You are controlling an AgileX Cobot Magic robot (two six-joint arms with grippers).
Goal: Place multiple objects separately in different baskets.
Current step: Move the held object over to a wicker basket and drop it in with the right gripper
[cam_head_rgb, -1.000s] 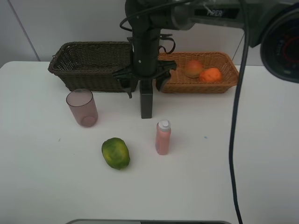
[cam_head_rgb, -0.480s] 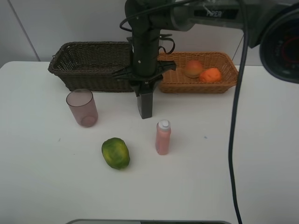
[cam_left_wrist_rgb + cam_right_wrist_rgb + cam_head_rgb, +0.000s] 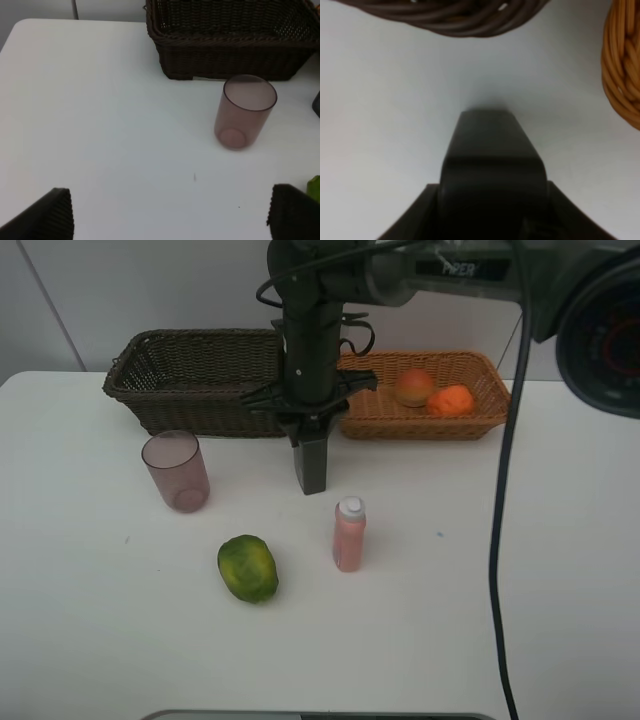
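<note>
On white table, right end effector tight around upright dark grey bottle.

- white table;
- dark brown basket and orange-tan basket side by side at the back;
- mauve cup, dark grey bottle and pink bottle upright;
- green fruit near the front

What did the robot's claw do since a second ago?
The right gripper closed its open jaws on the dark grey bottle, which still stands in its spot. The cup, green fruit, pink bottle, dark basket, and tan basket holding the peach and orange stayed put.
</note>
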